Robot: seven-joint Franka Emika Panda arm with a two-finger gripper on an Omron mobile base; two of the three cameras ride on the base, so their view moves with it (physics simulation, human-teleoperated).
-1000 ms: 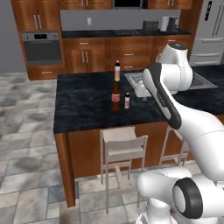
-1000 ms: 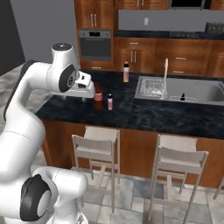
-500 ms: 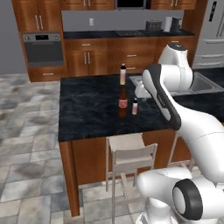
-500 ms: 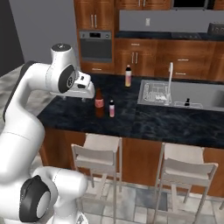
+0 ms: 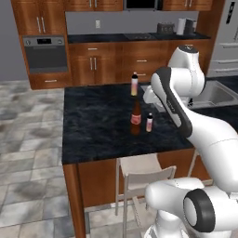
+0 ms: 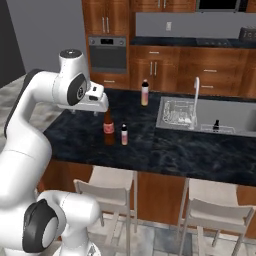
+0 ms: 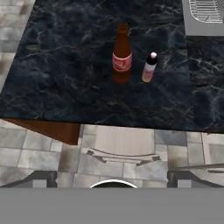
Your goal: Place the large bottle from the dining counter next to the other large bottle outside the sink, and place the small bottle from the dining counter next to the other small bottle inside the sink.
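We hover high with fingers (image 7: 113,178) spread wide and empty, the large bottle (image 7: 122,54) upright on the dining counter (image 7: 65,74) just beside the small bottle (image 7: 149,67), so a careless descent could knock the pink one over.

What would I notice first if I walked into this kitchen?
Probably the big white robot arm leaning over the black counter. Ahead of its hand stand a brown bottle and a little pink bottle, side by side, not touching. Farther back, a tall pale bottle stands by the shiny sink.
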